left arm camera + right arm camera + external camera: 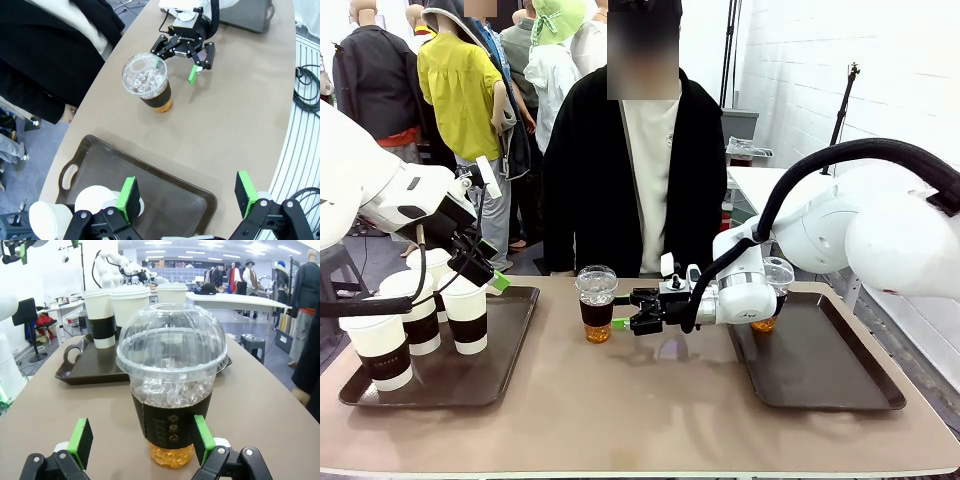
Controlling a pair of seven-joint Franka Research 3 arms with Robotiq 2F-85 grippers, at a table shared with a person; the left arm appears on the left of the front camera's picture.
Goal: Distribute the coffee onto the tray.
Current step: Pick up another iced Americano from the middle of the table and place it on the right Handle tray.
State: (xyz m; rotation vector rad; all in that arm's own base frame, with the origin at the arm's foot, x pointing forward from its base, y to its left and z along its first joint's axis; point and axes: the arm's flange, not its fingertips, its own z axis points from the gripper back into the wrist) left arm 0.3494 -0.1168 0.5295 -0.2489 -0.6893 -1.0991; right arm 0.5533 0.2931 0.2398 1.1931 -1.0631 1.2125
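Note:
A clear dome-lidded cup [596, 304] of amber drink and ice, wrapped in a dark sleeve, stands on the table's middle. My right gripper [626, 313] is open just short of it, its green pads at about sleeve height [141, 441]; the cup [171, 390] sits ahead of the pads. Several white lidded cups [417, 312] with dark sleeves stand on the left tray [512, 350]. My left gripper [482, 268] hangs open above that tray's far side, nothing between its pads [187, 196]. A second dome cup [777, 290] stands on the right tray [820, 375], partly hidden by my right arm.
A person in a black jacket [590, 180] stands at the table's far edge, just behind the middle cup. The near half of the right tray is bare. Bare tabletop [650, 410] lies between the trays.

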